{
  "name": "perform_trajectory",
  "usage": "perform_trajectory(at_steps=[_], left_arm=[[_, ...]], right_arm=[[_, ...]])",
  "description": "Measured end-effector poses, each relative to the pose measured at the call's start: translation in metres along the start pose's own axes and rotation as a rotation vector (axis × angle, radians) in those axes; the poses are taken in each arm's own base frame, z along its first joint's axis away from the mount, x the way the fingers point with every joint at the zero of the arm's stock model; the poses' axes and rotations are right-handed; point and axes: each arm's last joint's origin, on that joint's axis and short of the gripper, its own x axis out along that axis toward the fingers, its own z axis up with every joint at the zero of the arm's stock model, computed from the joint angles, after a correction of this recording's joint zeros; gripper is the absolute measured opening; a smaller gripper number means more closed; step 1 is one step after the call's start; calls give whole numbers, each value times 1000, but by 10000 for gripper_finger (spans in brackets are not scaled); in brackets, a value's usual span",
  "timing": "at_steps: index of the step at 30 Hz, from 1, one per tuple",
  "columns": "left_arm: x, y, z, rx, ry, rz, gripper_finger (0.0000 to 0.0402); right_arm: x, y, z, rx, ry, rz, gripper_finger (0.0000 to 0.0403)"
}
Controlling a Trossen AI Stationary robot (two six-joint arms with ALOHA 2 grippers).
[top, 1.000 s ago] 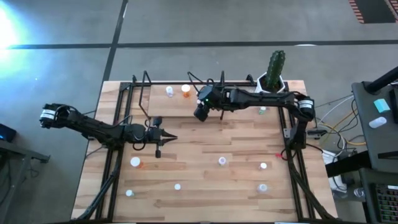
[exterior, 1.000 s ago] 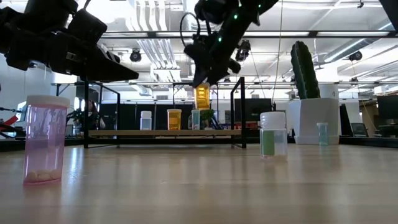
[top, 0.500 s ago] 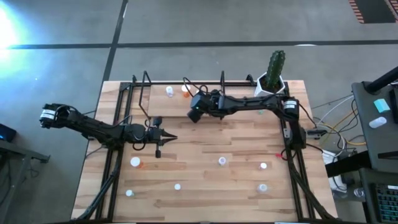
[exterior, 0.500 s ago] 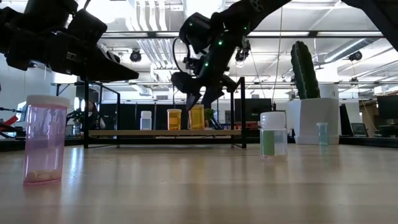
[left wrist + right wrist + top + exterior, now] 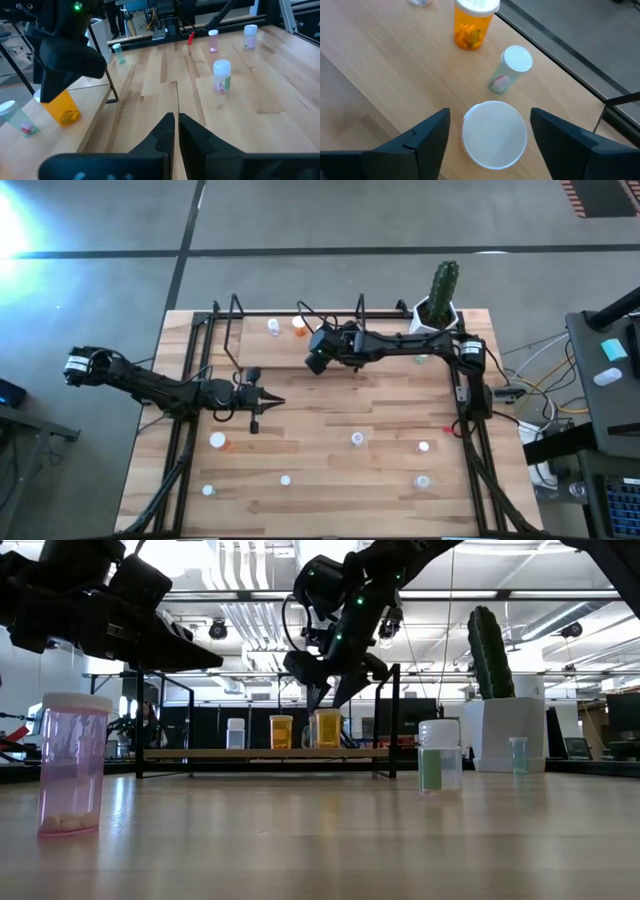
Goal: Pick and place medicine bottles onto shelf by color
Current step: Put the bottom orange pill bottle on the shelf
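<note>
Right gripper (image 5: 490, 135) hangs over the shelf (image 5: 262, 348), its fingers (image 5: 420, 140) spread wide on either side of a white-capped bottle (image 5: 494, 132) and clear of it.

That bottle shows orange in the low view and stands on the shelf board beside a second orange bottle (image 5: 472, 22) with pills inside; a small clear bottle (image 5: 510, 67) holding something pinkish stands close by. No label or writing can be read on any of them. The left gripper (image 5: 176, 131) waits above the table (image 5: 340, 470) near its left side, fingers pressed together and holding nothing. More bottles stand scattered on the table, among them a pink-bodied bottle (image 5: 72, 765) with pills at its bottom and a greenish bottle (image 5: 438, 756).
</note>
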Motion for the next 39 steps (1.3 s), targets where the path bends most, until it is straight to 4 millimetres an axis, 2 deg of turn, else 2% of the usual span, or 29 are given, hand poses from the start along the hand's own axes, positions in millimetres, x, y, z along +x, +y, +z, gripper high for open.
perform_trajectory(at_steps=[6, 9, 14, 18, 21, 26, 33, 39], left_arm=[[0, 0, 0, 0, 0, 0, 6], [0, 0, 0, 0, 0, 0, 6], [0, 0, 0, 0, 1, -1, 6], [0, 0, 0, 0, 1, 0, 6], [0, 0, 0, 0, 0, 0, 6], [0, 0, 0, 0, -2, 0, 6], [0, 0, 0, 0, -1, 0, 6], [0, 0, 0, 0, 2, -1, 6]], right_arm=[[-1, -3, 3, -60, -12, -1, 295], [-14, -6, 13, -86, -19, -12, 290], [-45, -11, 28, -144, -10, -45, 241], [-51, 4, 15, -249, 68, 58, 169], [-42, 16, 0, -288, 151, 188, 108], [-13, 25, -14, -333, 190, 136, 21], [18, 38, -21, -355, 201, 57, 13], [26, 40, -17, -335, 161, -46, 13]])
